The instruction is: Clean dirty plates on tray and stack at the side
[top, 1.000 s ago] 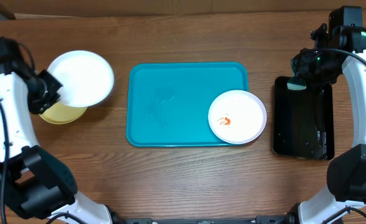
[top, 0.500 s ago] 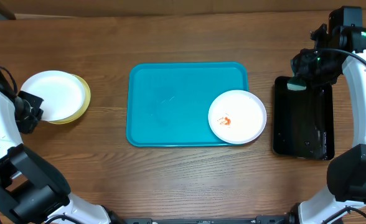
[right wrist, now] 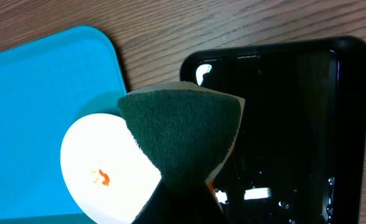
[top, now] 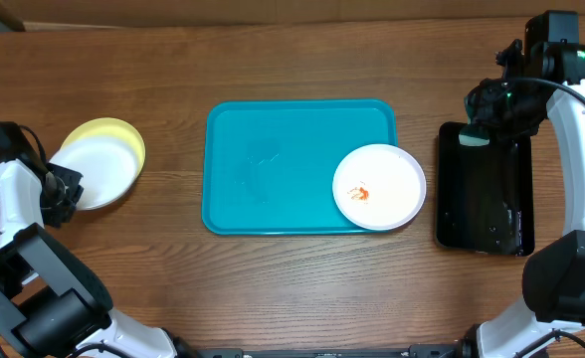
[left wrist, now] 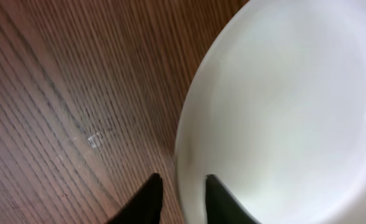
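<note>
A white plate (top: 379, 187) with an orange-red smear in its middle lies at the right edge of the blue tray (top: 273, 159), its rim hanging over the tray's right side. The rest of the tray is bare. The tray sits in the middle of the tabletop (top: 273, 288).

Near the tabletop's left edge, a second white plate (top: 92, 177) rests on a yellow plate (top: 123, 137), shifted toward the front left so the yellow rim shows behind it. The left claw (top: 62, 194) is at this plate's left rim, narrowly parted, with the rim between its fingers (left wrist: 152, 193); the outer finger stands just clear of the rim.

The right claw (right wrist: 184, 190) pinches a green sponge (right wrist: 180, 124) over the back left corner of a black tray (top: 491, 214), which lies just right of the blue tray.
</note>
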You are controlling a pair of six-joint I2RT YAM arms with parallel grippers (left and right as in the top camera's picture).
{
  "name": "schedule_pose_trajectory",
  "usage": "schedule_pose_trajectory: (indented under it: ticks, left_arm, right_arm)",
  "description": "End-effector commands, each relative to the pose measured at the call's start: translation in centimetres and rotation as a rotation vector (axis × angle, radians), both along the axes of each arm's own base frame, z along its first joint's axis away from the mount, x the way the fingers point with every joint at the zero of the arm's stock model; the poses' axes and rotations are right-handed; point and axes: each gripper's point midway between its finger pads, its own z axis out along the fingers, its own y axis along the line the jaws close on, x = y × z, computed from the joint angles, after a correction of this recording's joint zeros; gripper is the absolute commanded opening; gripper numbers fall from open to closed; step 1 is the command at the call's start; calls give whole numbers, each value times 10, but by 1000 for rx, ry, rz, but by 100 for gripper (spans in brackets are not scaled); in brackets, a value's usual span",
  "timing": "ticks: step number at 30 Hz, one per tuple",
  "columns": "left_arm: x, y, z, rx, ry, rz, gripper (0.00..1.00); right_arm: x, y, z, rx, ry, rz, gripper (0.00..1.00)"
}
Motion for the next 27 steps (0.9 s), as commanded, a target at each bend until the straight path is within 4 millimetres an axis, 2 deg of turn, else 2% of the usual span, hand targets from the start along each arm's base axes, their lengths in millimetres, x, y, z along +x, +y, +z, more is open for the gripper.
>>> schedule_pose_trajectory:
  ticks: [1, 10, 19, 20, 21, 22, 23, 27]
  left_arm:
    - [2, 2, 4, 15, -17, 5, 31]
    - [37, -16, 9, -81, -182, -132, 32]
    - [46, -18, 12, -52, -197, -213, 32]
    - [47, -20, 12, -50, -196, -226, 31]
    - [49, -22, 12, -52, -197, -239, 25]
    - [51, -25, 12, -53, -197, -253, 11]
    - [52, -29, 12, -53, -194, -266, 7]
    - [62, -44, 11, -13, -165, -356, 4]
  right_arm:
    - [-2, 0, 0, -9, -1, 8, 4]
    - [-3, 0, 0, -9, 3, 8, 4]
    - [-3, 0, 0, -8, 5, 8, 4]
    - [-3, 0, 0, -8, 6, 8, 4]
    - [-3, 0, 0, -8, 7, 8, 4]
    - [-3, 0, 0, -8, 7, 8, 4]
    - [-4, 0, 0, -8, 7, 8, 4]
    - [-4, 0, 0, -7, 11, 8, 4]
